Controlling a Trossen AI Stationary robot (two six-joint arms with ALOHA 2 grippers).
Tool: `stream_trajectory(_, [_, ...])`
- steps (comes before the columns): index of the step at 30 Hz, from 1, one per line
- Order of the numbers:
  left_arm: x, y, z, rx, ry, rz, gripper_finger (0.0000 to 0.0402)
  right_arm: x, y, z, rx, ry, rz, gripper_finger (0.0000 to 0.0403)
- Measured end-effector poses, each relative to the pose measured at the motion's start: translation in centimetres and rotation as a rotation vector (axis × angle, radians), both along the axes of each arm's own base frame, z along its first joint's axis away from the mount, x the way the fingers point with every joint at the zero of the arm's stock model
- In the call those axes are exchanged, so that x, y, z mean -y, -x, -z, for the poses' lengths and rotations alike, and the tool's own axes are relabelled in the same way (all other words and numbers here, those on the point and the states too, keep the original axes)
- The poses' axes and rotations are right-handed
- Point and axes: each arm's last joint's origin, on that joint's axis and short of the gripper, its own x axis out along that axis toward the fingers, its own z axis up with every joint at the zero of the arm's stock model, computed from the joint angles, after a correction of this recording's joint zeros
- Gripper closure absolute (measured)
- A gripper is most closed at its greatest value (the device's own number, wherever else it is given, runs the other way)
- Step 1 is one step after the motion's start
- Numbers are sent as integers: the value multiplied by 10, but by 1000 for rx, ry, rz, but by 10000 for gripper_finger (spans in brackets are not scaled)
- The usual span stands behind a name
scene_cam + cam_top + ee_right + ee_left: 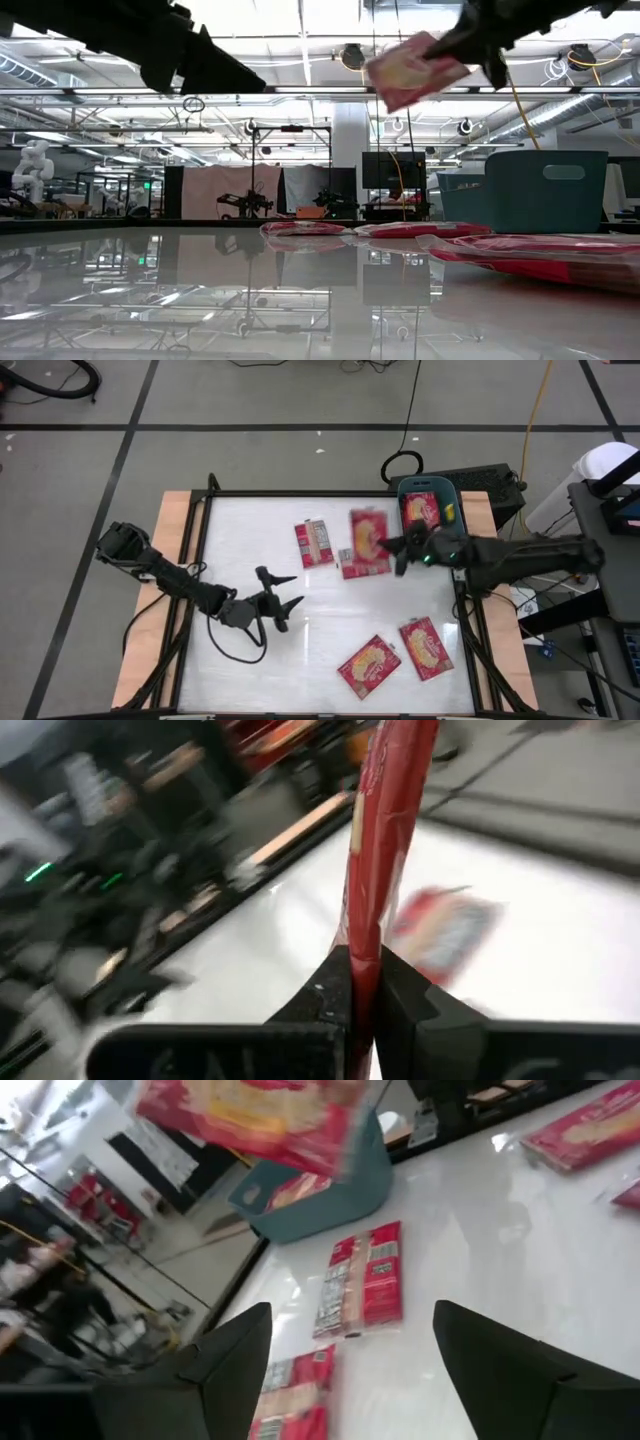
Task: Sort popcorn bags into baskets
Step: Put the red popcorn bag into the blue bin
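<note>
A glossy white bench [250, 540] with a dark frame and wooden side strips carries four red popcorn bags: one label-up [314, 543], one just beside it [362, 565], two near the front [369, 665] [426, 648]. A teal basket [447, 488] sits at its far right corner.

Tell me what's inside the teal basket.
In the teal basket, one red popcorn bag lies picture side up, with something small and yellow beside it. Whatever sits beneath that bag is covered.
</note>
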Motion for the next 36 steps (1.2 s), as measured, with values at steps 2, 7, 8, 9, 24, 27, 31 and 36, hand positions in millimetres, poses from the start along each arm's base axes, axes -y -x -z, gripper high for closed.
stream_trajectory(2, [-2,-1,0,8,31,9,132,12,16,-5,6,-7,50,395])
stream_trajectory(7, [-6,-5,1,27,115,43,154,37,46,-10,-4,-13,128,395])
stream_trajectory(8, [-7,-5,1,31,128,43,159,42,51,-8,-28,-9,153,395])
stream_trajectory(9, [-8,-5,1,34,141,45,162,47,55,-6,-59,-4,189,395])
stream_trajectory(24, [-8,-6,1,70,242,40,194,117,93,-2,-350,-76,458,392])
stream_trajectory(27, [-8,-6,1,67,240,40,195,127,99,-3,-421,-104,481,392])
stream_trajectory(31, [-8,-6,1,67,242,39,195,137,97,7,-436,-188,419,391])
stream_trajectory(36, [-7,-6,2,71,266,43,195,150,95,19,-482,-252,421,388])
